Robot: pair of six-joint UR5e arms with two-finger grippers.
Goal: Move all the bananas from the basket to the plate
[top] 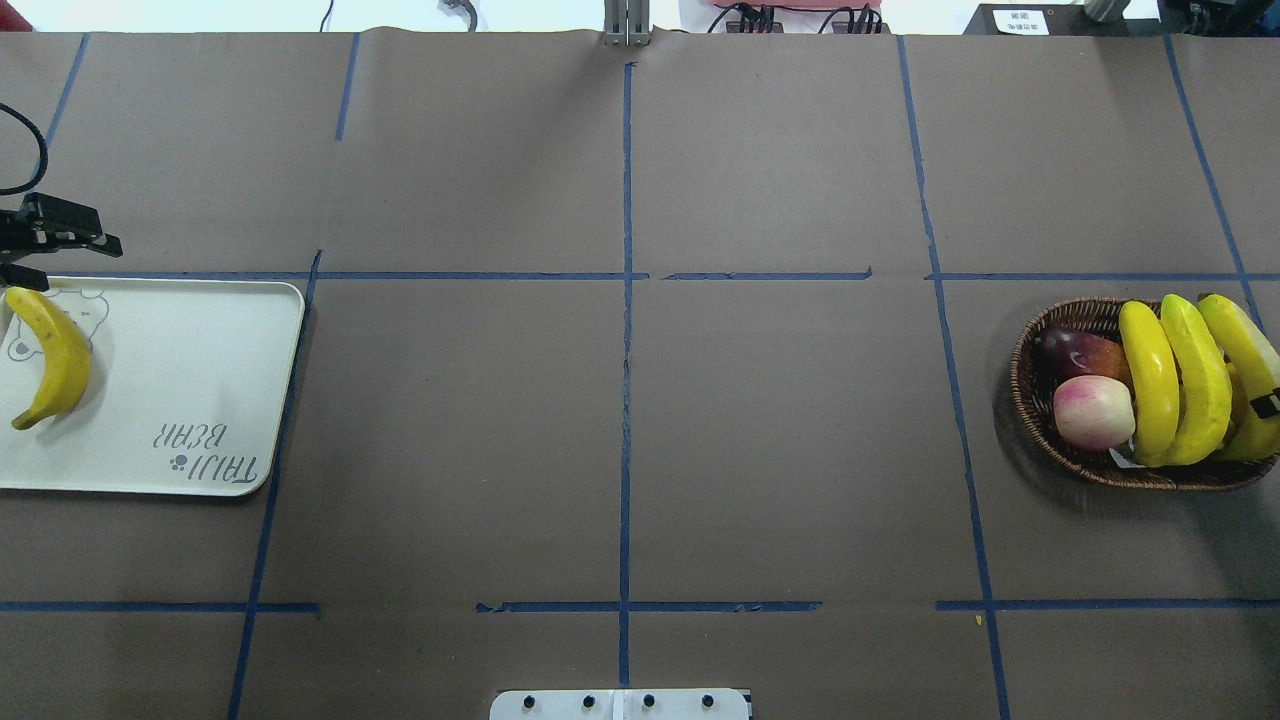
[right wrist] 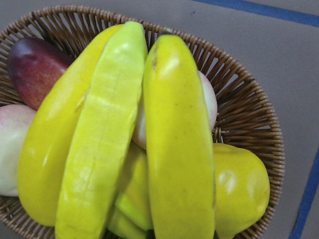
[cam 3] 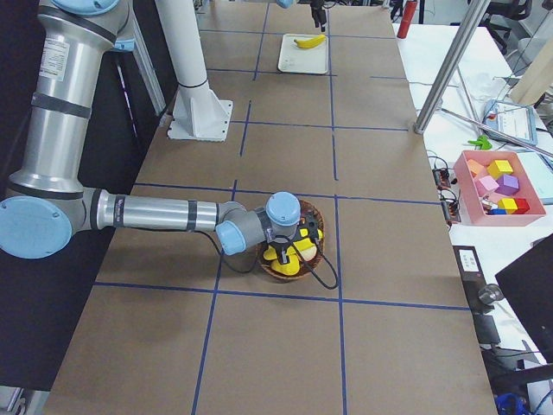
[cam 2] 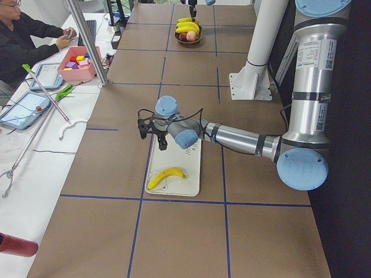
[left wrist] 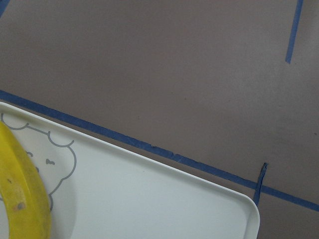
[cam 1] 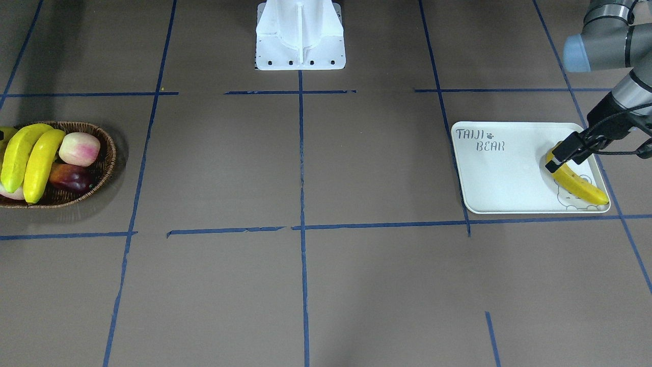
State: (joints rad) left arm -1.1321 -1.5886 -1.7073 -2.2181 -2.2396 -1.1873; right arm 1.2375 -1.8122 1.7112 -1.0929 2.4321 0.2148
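Observation:
One banana lies on the pale plate, over the bear drawing at its outer end; it also shows in the front view and the left wrist view. My left gripper hangs open and empty just past that banana's far tip. Three yellow bananas lie side by side in the wicker basket. My right gripper is low over them. Only one black fingertip shows at the frame edge, against the outermost banana, but the gripper is partly open; I cannot tell whether it is moving. The right wrist view shows the bananas close up.
A pink-white peach and a dark red fruit lie in the basket beside the bananas, with a rounded yellow fruit under them. The white robot base stands at the table's middle. Blue tape lines cross the brown table.

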